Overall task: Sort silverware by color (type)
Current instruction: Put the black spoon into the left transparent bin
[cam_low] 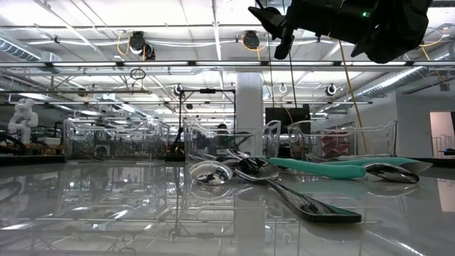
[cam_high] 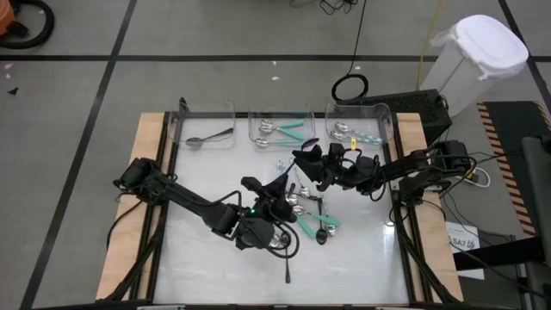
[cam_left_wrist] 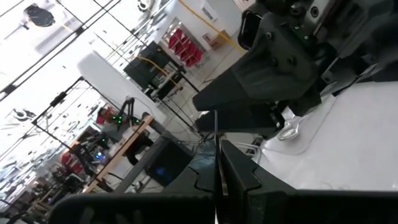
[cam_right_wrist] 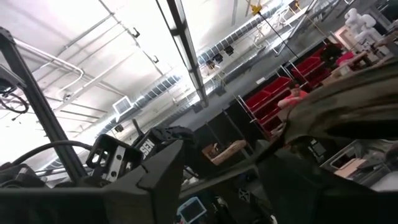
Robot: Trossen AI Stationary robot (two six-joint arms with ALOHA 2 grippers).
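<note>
My left gripper [cam_high: 287,178] hangs above the middle of the table and points level toward the far right. It is shut on a thin piece of silverware [cam_left_wrist: 216,134], seen edge-on, so its kind cannot be told. My right gripper [cam_high: 303,159] is open and close in front of it, its finger [cam_left_wrist: 249,106] just behind the thin piece. I cannot tell whether they touch. More silverware [cam_high: 301,211] lies in a loose pile on the table: shiny spoons, teal-handled ones [cam_low: 320,167] and a black one [cam_high: 287,258]. My left gripper pinches the thin piece [cam_left_wrist: 216,155] between its two shut fingers. The piece sticks out past the fingertips, toward my right gripper. The fingers reach level, slanting toward the table's far right. The piece is lifted clear of the table.
Three clear bins stand along the far edge. The left one [cam_high: 207,125] holds a black spoon, the middle one [cam_high: 280,116] teal-handled pieces, the right one [cam_high: 357,116] pale-handled pieces. A white lidded container [cam_high: 478,52] stands off the table at the far right.
</note>
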